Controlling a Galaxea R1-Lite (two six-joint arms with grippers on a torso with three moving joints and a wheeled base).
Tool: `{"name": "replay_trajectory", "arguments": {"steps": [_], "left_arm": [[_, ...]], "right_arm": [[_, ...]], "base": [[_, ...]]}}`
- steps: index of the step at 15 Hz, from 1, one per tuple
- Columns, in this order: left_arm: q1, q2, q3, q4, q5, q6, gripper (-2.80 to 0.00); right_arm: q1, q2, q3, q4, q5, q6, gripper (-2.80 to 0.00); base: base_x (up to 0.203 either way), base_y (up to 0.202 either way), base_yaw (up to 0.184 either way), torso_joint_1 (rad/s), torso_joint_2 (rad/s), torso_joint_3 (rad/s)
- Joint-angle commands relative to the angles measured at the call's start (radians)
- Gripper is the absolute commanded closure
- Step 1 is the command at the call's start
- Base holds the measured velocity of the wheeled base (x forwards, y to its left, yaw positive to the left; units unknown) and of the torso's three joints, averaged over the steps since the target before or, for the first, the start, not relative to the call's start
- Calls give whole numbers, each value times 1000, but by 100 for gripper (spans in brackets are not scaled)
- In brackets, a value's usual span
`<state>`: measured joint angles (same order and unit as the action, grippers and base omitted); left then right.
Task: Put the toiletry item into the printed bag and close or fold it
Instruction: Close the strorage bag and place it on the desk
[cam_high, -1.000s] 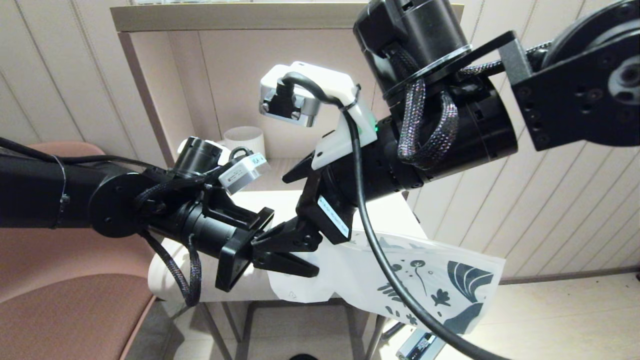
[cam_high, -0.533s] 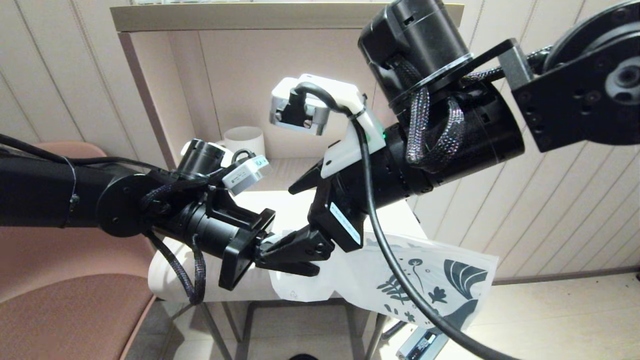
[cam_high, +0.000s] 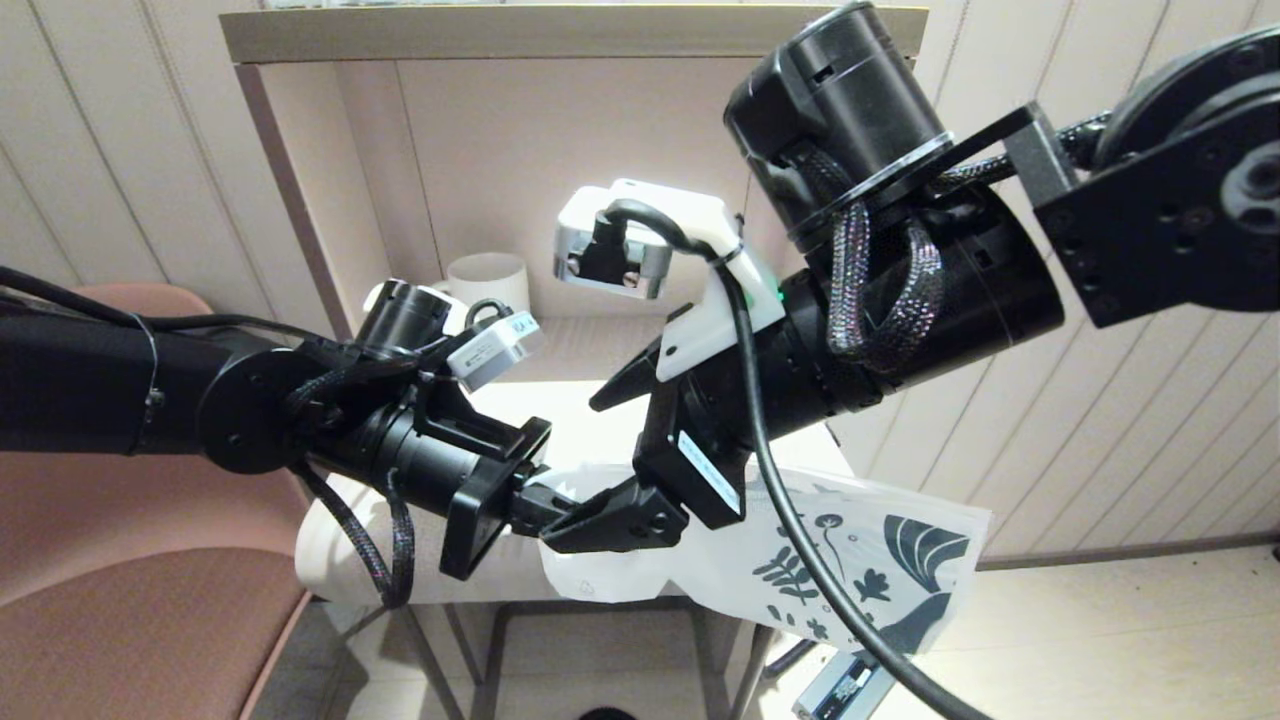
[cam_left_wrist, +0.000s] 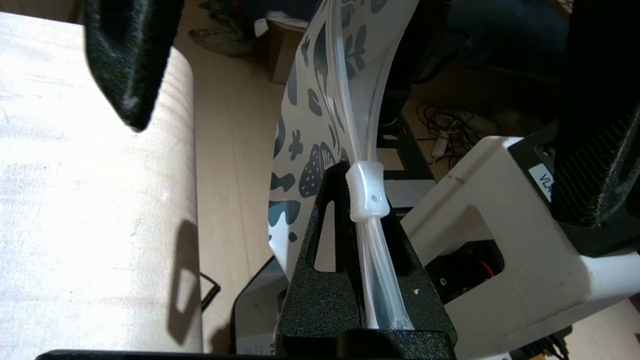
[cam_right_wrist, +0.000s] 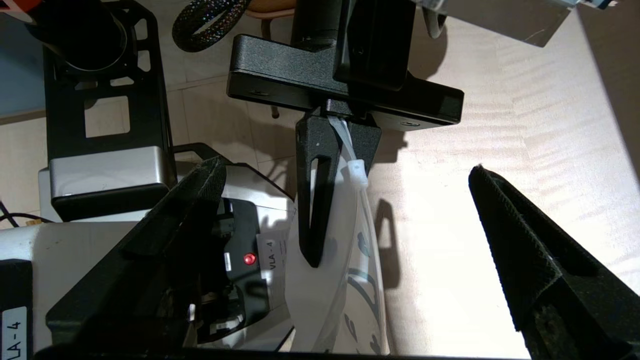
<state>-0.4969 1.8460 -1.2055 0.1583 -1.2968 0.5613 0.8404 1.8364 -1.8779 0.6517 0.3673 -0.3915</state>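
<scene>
Left fingers: I see my left gripper clamped tight on the zip-strip edge of the printed bag, a flat white translucent plastic pouch with dark blue leaf prints.
Zip slider: the small clear plastic slider sits on the strip right at my left fingertips.
Right fingers: my right gripper stands spread wide with nothing between its black fingers, straddling the slider end of the bag.
Bag: held off the front edge of the small white table, its printed end hanging out beyond the table.
Mug: a white ribbed mug stands at the back of the table, well apart from the bag.
Toiletry item: I cannot make it out.
</scene>
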Motion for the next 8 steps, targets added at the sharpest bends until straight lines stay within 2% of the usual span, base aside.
{"name": "replay_trajectory", "arguments": {"steps": [1,2,3,8], "left_arm": [[0,1,0,1,-7,3,0],[0,1,0,1,-7,3,0],[0,1,0,1,-7,3,0],[0,-2,1,1,-7,3,0]], "right_arm": [[-1,-2,9,2,2,-3,-280],[0,0,8,1,2,-3,-280],[0,1,8,0,2,-3,0],[2,7,6,0,11,-3,0]], "base": [[0,0,0,0,0,0],[0,0,0,0,0,0],[0,0,0,0,0,0],[0,0,0,0,0,0]]}}
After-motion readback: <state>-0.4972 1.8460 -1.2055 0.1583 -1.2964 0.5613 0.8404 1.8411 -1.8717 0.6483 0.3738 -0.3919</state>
